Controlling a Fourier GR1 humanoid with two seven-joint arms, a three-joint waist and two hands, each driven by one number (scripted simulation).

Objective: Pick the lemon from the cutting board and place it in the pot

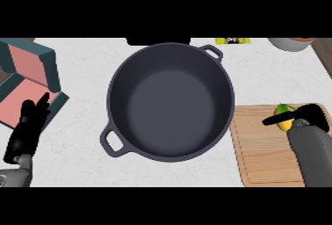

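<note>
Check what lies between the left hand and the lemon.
In the head view, the empty pot fills most of that stretch, with bare counter beside the left hand and a strip of cutting board before the lemon.

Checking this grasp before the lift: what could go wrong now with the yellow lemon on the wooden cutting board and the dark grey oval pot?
1. The right hand curls over only part of the yellow lemon, near the far edge of the wooden cutting board; the round fruit might slip out and roll off.
2. The rim of the dark grey oval pot lies between board and pot floor; a low carry might knock the lemon against it.
</note>
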